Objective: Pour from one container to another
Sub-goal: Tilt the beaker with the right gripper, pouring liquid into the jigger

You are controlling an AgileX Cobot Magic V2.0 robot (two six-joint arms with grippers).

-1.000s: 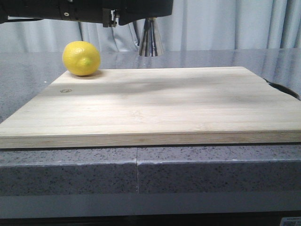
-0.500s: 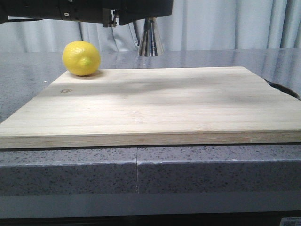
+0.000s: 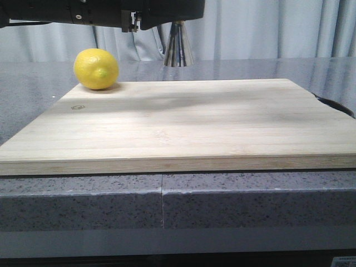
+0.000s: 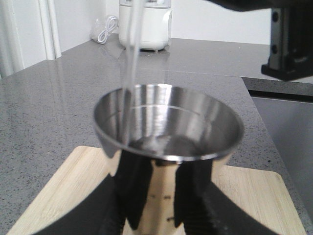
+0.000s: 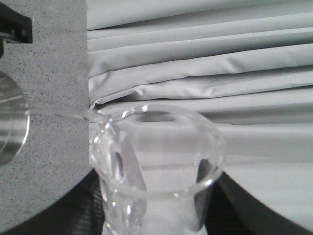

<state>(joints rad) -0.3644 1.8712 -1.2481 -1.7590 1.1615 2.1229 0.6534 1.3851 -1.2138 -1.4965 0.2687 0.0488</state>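
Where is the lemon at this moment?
In the front view, the lemon sits at the far left corner of the wooden cutting board, left of the steel jigger held up behind the board.

Almost nothing differs across the front views: the dark arm hardware (image 3: 100,11) along the top edge sits in its place of half a second ago, with the small bracket under it (image 3: 131,22) unmoved likewise.
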